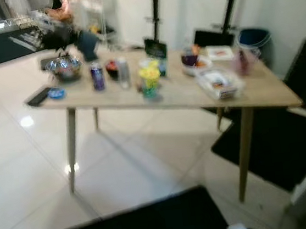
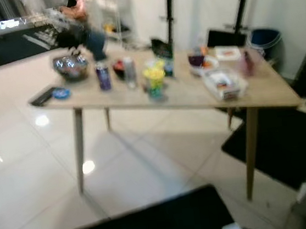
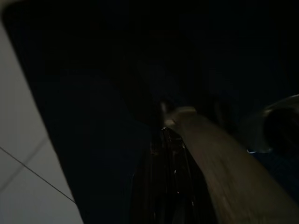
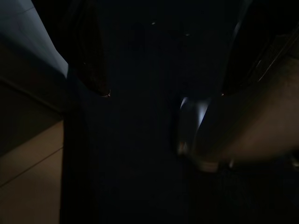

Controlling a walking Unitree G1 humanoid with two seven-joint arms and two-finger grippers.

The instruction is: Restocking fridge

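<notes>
A light wooden table (image 1: 178,92) stands ahead on thin legs, seen blurred in the eye views. On it are a purple can (image 1: 98,76), a clear plastic bottle, a yellow-green item (image 1: 150,79), a dark green pouch (image 1: 155,49), a metal bowl (image 1: 66,68), a dark bowl (image 1: 191,60) and a clear plastic food box (image 1: 218,83). Both wrist views are very dark. The left wrist view shows a pale floor tile (image 3: 18,154) and the right wrist view a dim strip of floor (image 4: 28,168); both arms are moving.
A black phone and a small blue item (image 1: 56,93) lie at the table's left end. A black chair (image 1: 212,37) and a blue bin (image 1: 254,38) stand behind it. A black mat (image 1: 278,144) lies to the right, and a black surface (image 1: 149,225) is at the bottom edge. White tiled floor (image 1: 27,178) lies in front.
</notes>
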